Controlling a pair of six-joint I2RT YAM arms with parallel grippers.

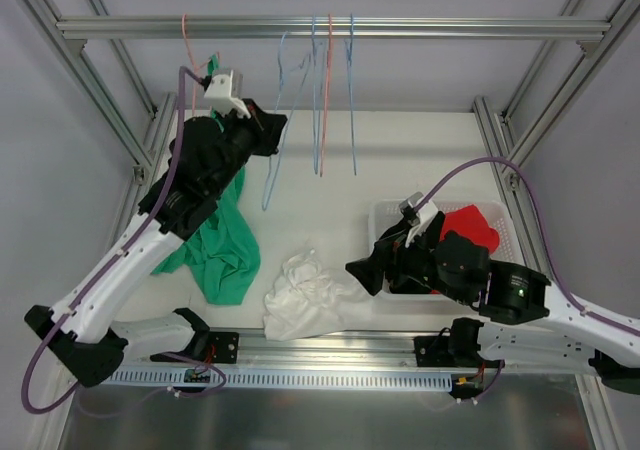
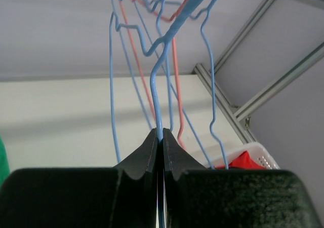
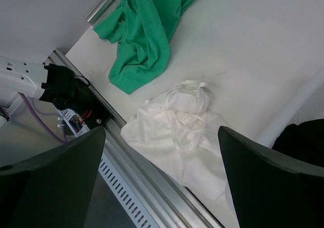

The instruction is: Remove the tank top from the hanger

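L gripper (image 2: 162, 135) clamped on blue hanger (image 2: 155, 101); R gripper (image 3: 162, 137) spread wide.

Left gripper (image 2: 162, 135), raised over the table's (image 1: 420, 150) far-left corner, pinches a blue hanger (image 2: 155, 104); right gripper (image 3: 162, 131) (well above the table) gapes wide.

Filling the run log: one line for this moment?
left claw: shut on blue hanger | right claw: open, empty | white tank top: on table
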